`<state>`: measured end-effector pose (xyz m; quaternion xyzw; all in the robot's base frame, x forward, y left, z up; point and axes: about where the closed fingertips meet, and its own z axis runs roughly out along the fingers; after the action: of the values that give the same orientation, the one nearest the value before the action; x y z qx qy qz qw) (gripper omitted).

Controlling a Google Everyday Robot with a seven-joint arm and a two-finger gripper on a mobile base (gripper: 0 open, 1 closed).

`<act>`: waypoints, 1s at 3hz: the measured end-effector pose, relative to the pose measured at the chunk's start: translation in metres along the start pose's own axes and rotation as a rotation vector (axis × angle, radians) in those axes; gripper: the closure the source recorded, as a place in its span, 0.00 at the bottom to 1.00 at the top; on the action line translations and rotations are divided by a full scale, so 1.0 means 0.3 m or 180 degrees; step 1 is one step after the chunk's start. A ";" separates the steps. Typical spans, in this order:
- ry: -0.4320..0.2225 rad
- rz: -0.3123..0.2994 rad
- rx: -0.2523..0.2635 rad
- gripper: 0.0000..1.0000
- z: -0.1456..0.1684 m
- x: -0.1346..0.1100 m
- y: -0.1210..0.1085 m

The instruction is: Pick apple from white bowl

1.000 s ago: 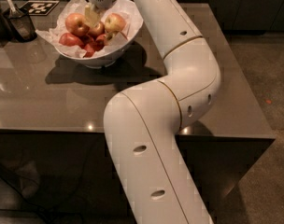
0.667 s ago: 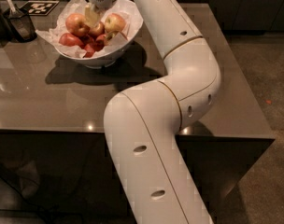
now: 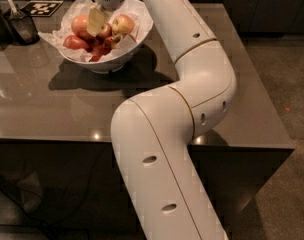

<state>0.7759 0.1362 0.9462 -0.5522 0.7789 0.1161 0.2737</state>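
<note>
Across the last second the claw stays low inside the white bowl (image 3: 123, 58) at the upper left of the frame, on the same spot among the fruit, and the arm (image 3: 202, 79) keeps its bend over the counter (image 3: 52, 109). Judged from this pause, the approach is finished and the grasp is the step in hand; no lift has begun. Whether the claw is open or closed on anything cannot be told. The apple (image 3: 79, 25), largest of the pile, round and pinkish-red with a pale orange-yellow blush, lies on crumpled paper (image 3: 72, 6) in the bowl, just left of the claw. A yellower apple (image 3: 123, 23) lies to the claw's right, with dark red apples (image 3: 74, 42) lower in the pile.
</note>
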 end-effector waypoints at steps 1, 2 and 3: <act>0.0000 0.0000 0.0000 0.00 0.000 0.000 0.000; 0.0059 0.0061 0.0025 0.00 0.041 0.014 -0.013; 0.0059 0.0061 0.0025 0.00 0.041 0.014 -0.013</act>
<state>0.7823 0.1373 0.9342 -0.5446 0.7872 0.1105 0.2675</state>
